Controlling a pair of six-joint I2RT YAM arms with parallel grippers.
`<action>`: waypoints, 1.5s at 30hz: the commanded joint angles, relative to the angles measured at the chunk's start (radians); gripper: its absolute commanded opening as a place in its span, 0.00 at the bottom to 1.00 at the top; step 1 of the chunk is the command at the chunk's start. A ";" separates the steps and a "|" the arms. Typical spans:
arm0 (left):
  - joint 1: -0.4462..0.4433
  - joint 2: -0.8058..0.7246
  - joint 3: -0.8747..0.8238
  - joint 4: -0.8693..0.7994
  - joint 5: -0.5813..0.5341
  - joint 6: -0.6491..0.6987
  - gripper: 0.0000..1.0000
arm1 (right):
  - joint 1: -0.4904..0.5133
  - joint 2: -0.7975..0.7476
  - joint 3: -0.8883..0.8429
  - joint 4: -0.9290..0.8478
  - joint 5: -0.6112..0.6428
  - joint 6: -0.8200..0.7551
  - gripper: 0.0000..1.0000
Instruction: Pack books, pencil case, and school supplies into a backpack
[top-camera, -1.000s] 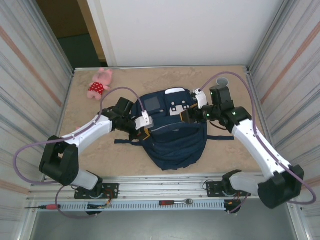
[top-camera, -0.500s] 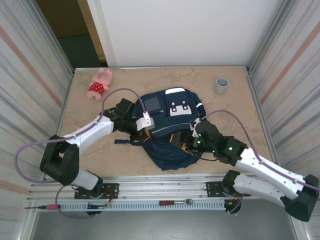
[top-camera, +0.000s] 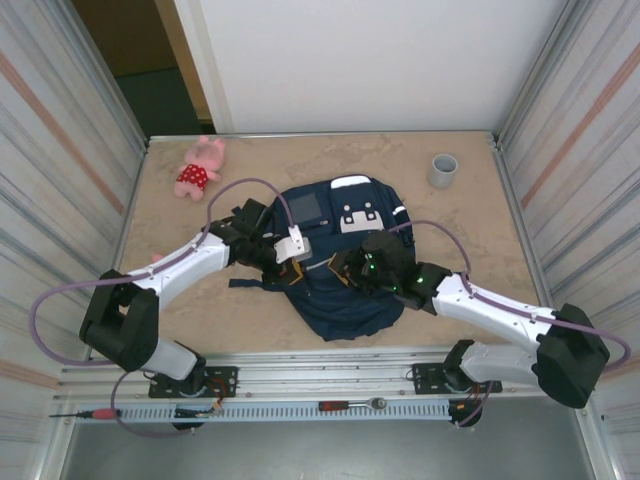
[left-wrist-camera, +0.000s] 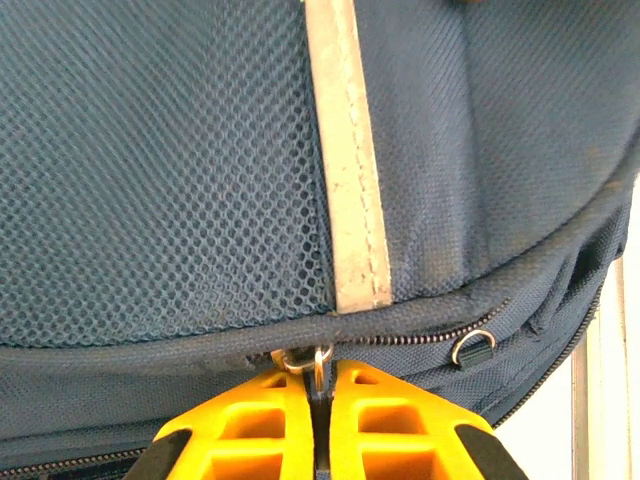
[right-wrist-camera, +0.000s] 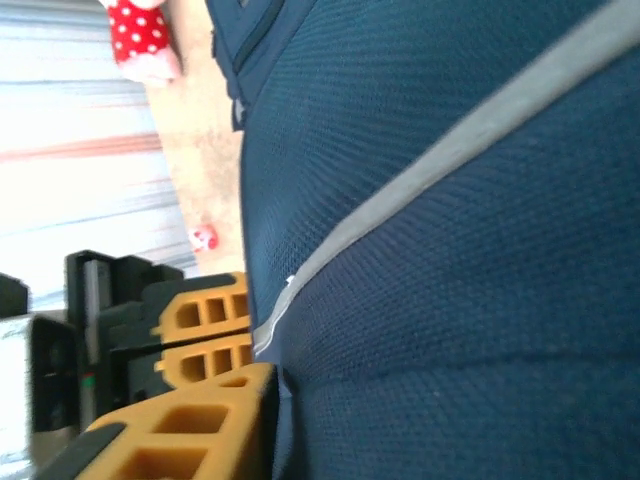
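Note:
The navy backpack (top-camera: 350, 285) lies flat in the middle of the table, its white patches toward the far side. My left gripper (top-camera: 291, 266) sits at the bag's left edge, shut on a metal zipper pull (left-wrist-camera: 320, 362) just under a pale stripe (left-wrist-camera: 350, 160). My right gripper (top-camera: 347, 272) rests on the bag's middle, close to the left one. In the right wrist view both yellow fingers show at the lower left, next to the navy fabric of the backpack (right-wrist-camera: 450, 260). The books, pencil case and school supplies are hidden.
A pink plush toy (top-camera: 200, 165) lies at the back left and a grey cup (top-camera: 443, 170) stands at the back right. Ribbed walls close in both sides. A screwdriver (top-camera: 85, 412) and a ratchet (top-camera: 350, 404) lie on the front rail.
My right arm swung from the bag's far right corner round to its front, then in over the middle beside the left gripper, and its jaws narrowed. The left gripper has stayed put.

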 joint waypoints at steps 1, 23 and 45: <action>-0.027 -0.045 -0.019 -0.007 0.057 -0.025 0.00 | -0.013 0.034 -0.038 0.071 0.054 0.024 0.14; -0.212 -0.128 -0.024 0.129 0.130 -0.156 0.42 | -0.214 0.194 0.165 -0.027 -0.362 -0.434 0.06; -0.095 -0.175 -0.149 0.406 0.044 0.220 0.74 | -0.485 0.303 0.479 -0.592 -0.747 -1.073 0.06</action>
